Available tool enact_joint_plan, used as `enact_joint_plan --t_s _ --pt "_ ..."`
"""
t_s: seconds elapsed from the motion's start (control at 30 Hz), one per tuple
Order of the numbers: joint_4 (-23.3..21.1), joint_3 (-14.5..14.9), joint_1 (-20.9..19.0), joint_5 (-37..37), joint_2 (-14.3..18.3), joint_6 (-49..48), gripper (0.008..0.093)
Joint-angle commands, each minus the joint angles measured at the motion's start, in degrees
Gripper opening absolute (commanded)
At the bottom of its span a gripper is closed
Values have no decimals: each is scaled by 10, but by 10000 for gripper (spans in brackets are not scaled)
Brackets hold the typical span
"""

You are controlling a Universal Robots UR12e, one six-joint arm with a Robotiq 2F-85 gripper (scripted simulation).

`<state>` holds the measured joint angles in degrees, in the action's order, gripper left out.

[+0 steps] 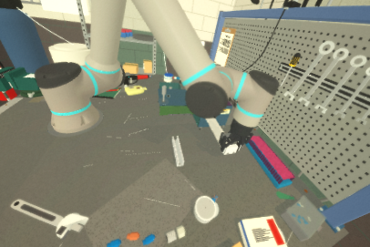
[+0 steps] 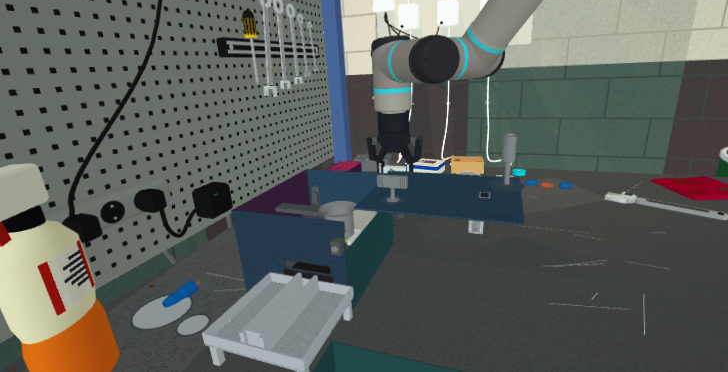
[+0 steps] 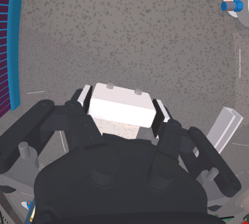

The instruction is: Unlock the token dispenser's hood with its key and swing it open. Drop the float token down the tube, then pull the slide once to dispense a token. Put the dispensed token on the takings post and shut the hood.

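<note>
The token dispenser (image 2: 300,237) is mostly hidden behind the arm from the side camera. It is a dark blue box beside the pegboard. Its hood (image 2: 438,199) stands swung open, lying out flat to the right. A grey block handle (image 2: 392,182) (image 3: 122,105) (image 1: 229,147) rises from the hood on a short stem. Inside the box a grey funnel tube (image 2: 337,211) shows. A white tray (image 2: 280,318) sits at the front. A grey post (image 2: 508,158) stands on the hood, with blue and orange tokens (image 2: 546,184) far beyond it. My gripper (image 2: 395,165) (image 3: 121,111) holds a white block with its fingers closed on either side.
A white cup (image 1: 206,208) and a box (image 1: 263,230) sit near the front edge. A magenta and blue bit rack (image 1: 269,160) lies along the pegboard. A grey rail (image 1: 177,150) lies on the bench. A wrench (image 1: 50,218) lies left. A bottle (image 2: 46,278) stands close.
</note>
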<state>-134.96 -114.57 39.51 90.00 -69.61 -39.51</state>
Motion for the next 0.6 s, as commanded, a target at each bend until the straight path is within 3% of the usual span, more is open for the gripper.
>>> enact_joint_plan --t_s 0.0,0.57 --pt "0 0 0 0 0 0 695" --pt "0 0 0 0 0 0 355"
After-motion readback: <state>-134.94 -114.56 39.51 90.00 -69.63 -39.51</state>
